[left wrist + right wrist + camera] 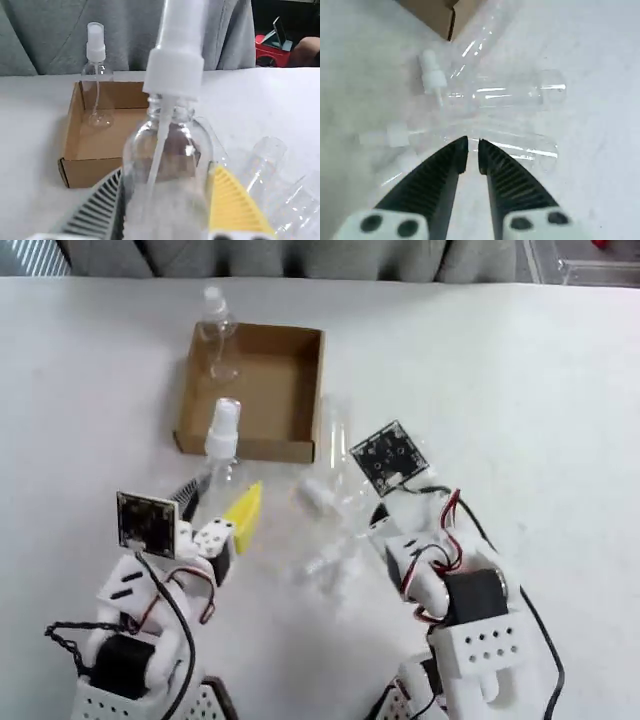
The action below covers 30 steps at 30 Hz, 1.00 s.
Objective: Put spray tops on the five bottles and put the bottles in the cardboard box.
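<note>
Left gripper gripping upright bottle with white spray top on, just in front of cardboard box. Second topped bottle standing in box's far left corner. Right of box, bare bottles and loose tops lying on table. Right gripper hanging over them, fingers nearly touching, holding nothing.

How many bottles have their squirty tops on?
2. One bottle stands in the far corner of the cardboard box; the other bottle is upright in the left gripper. The clear bottles lying on the table are hard to make out, so another could be hidden.
</note>
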Each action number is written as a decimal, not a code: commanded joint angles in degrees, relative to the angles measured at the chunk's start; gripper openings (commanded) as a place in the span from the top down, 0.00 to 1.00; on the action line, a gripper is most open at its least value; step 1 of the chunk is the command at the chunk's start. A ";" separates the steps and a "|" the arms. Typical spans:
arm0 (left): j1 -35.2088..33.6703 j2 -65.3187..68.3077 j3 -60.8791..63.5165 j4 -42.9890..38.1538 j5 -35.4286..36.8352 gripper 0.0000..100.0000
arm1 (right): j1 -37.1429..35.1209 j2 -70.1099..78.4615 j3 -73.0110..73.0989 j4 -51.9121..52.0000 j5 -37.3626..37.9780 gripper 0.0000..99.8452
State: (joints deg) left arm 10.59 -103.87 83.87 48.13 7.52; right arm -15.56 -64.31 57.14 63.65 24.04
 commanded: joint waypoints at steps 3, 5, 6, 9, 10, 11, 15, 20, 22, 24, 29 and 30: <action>-1.10 -0.66 -6.51 0.18 1.41 0.98 | -0.31 -1.01 4.22 -5.76 -5.98 0.99; -1.10 0.22 -6.86 0.18 3.52 0.98 | -0.66 -1.10 4.66 -6.02 -6.59 0.99; -1.10 1.71 -7.65 0.18 4.13 0.98 | -1.10 -1.45 4.66 -5.93 -6.59 0.99; -1.10 9.01 -11.78 -0.18 4.66 0.98 | -2.86 -4.97 5.45 -4.97 -6.68 0.99; -1.10 12.09 -13.80 -0.26 4.66 0.98 | -3.82 -6.81 5.63 -4.18 -6.68 0.99; -1.10 15.34 -16.18 -0.35 4.75 0.98 | -4.97 -8.92 5.89 -3.38 -6.68 0.99; -1.10 27.65 -24.44 -2.90 7.91 0.98 | -8.13 -18.15 7.30 -1.54 -6.68 0.99; -0.75 35.74 -25.93 -14.77 13.01 0.98 | -13.14 -27.38 12.92 -5.76 -6.59 0.99; -0.57 36.88 -24.18 -21.10 13.80 0.98 | -15.96 -30.46 15.65 -9.63 -6.68 0.99; -0.48 37.49 -22.51 -26.46 15.47 0.98 | -19.30 -33.10 18.55 -13.58 -6.59 0.99; -0.57 37.76 -18.55 -35.96 17.67 0.98 | -28.88 -38.99 26.55 -20.97 -6.68 0.99; -0.40 37.76 -17.58 -37.01 17.76 0.98 | -30.64 -39.34 27.78 -22.11 -6.68 0.99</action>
State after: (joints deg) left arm 9.98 -66.51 64.79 18.24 24.13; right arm -41.32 -101.58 83.34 45.45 17.63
